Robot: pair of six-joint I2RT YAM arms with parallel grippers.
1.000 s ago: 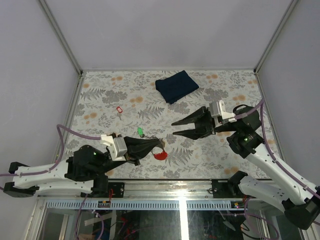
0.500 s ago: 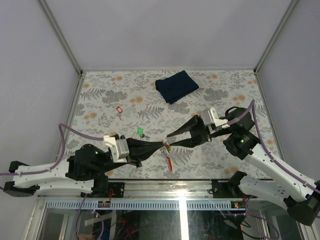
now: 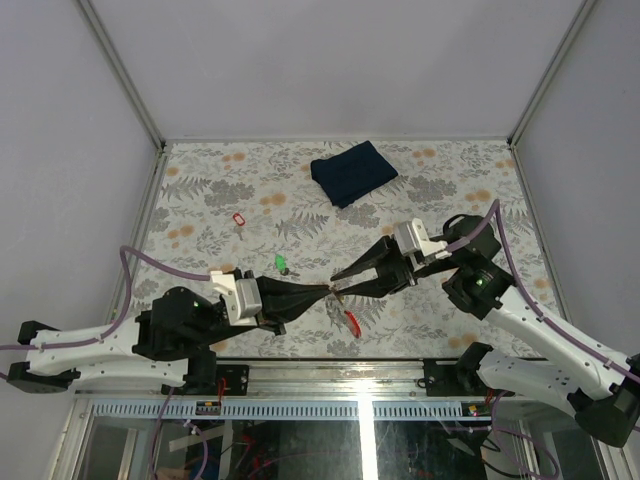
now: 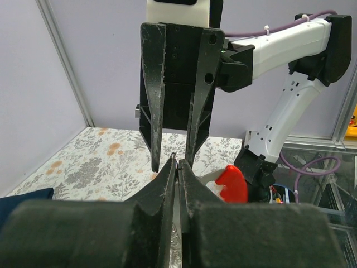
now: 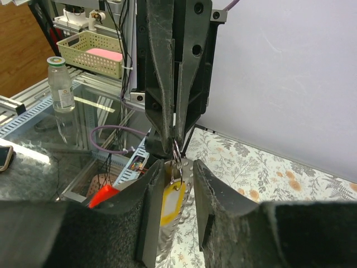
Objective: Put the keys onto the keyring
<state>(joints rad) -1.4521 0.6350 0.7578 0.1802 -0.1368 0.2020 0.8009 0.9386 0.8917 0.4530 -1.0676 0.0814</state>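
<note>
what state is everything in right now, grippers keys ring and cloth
left gripper: shut on the keyring
right gripper: jaws slightly apart around the yellow key, grip unclear
keyring: pinched in the air, red tag hanging below
yellow key: inside the right gripper, just under the ring
green key: loose on the table
blue cloth: folded, flat on the table
</note>
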